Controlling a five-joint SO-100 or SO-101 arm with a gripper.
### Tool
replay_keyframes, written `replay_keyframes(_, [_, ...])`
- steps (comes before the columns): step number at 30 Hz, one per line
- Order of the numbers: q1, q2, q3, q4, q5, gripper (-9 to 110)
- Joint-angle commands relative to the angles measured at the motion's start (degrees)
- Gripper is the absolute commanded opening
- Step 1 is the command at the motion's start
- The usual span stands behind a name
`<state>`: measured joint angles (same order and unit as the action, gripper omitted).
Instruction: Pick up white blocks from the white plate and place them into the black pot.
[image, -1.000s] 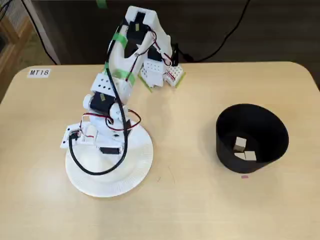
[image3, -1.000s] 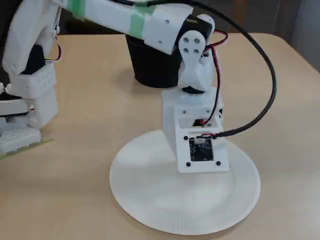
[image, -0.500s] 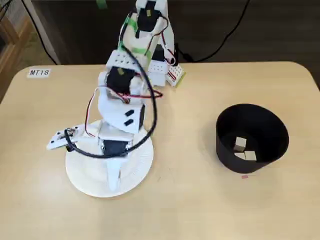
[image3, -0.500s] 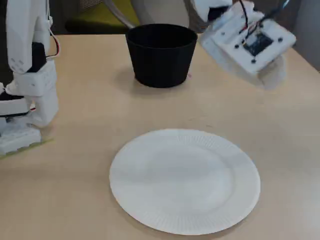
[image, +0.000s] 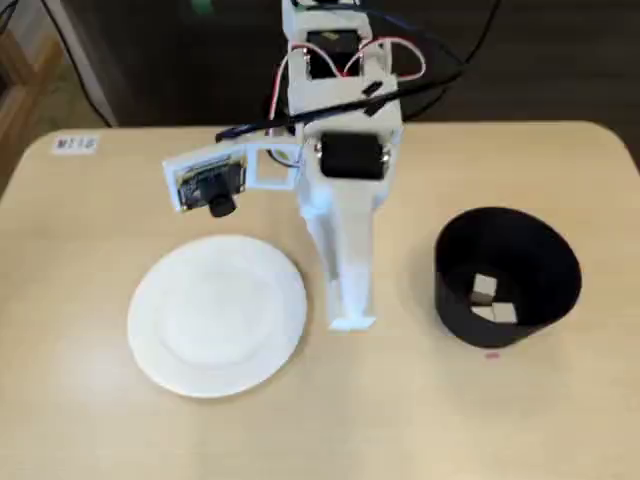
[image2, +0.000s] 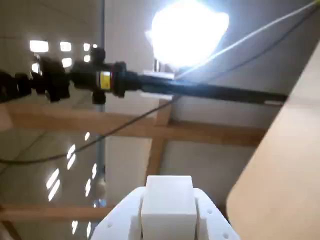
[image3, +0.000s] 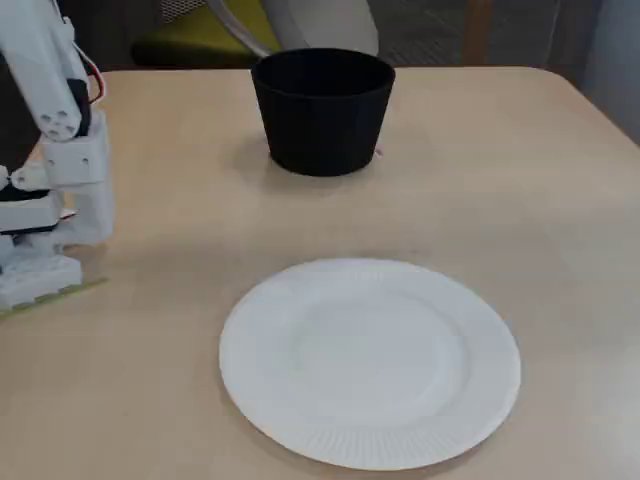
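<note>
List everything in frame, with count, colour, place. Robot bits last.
white plate: one, white, ribbed rim, bare, on the table left of the arm in a fixed view.
black pot: one, matte black, right of the arm in a fixed view.
white blocks: at least two visible, off-white, inside the pot.
table: one, light wood.
label: one, white, far-left table corner.
arm: one, white, folded between plate and pot.
wrist camera: one, on the arm, aimed at the ceiling.
claw: one, white, tip sideways well above the table; almost shut on a white block.

Beige table (image: 100, 250), perhaps ceiling lamp (image2: 189, 30)
</note>
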<state>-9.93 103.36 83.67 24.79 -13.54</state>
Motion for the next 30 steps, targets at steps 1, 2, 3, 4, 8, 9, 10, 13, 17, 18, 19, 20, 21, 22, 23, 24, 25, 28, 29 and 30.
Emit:
replay_keyframes(1, [-9.3, 5.0, 1.3, -0.7, -0.4, -2])
replay_keyframes(2, [-12.1, 6.3, 3.2, -0.7, -0.9, -2])
replay_keyframes(3, [-14.9, 7.6, 5.5, -0.7, -1.1, -2])
replay_keyframes(4, [-17.5, 9.0, 8.0, -0.6, -1.0, -2])
replay_keyframes(8, [-25.8, 11.7, 15.0, 7.7, 0.2, -2])
replay_keyframes(9, [-27.2, 11.9, 16.0, 10.8, 0.3, -2])
replay_keyframes(10, [-28.6, 12.0, 17.4, 12.8, 0.7, -2])
replay_keyframes(13, [-31.4, 12.1, 22.7, 14.3, 1.5, -2])
replay_keyframes(17, [-31.3, 12.3, 27.9, 16.6, 2.0, -2])
replay_keyframes(18, [-31.0, 12.6, 29.0, 17.0, 2.0, -2])
replay_keyframes(19, [-30.8, 12.8, 30.1, 17.0, 2.0, -2])
replay_keyframes(20, [-30.6, 12.8, 31.0, 17.0, 2.0, -2])
replay_keyframes(21, [-30.6, 12.8, 31.6, 16.9, 1.9, -2])
replay_keyframes(22, [-30.6, 12.8, 31.9, 16.9, 1.8, -2])
replay_keyframes(23, [-30.6, 12.8, 32.1, 16.9, 1.9, -2])
replay_keyframes(24, [-30.8, 12.8, 32.2, 17.0, 1.9, -2])
replay_keyframes(25, [-30.8, 12.9, 32.2, 17.0, 2.0, -2])
replay_keyframes(28, [-31.0, 12.9, 32.3, 16.7, 1.8, 7])
replay_keyframes(29, [-31.1, 13.0, 32.4, 16.7, 1.0, 21])
replay_keyframes(30, [-31.1, 13.0, 32.7, 16.3, 0.1, 31])
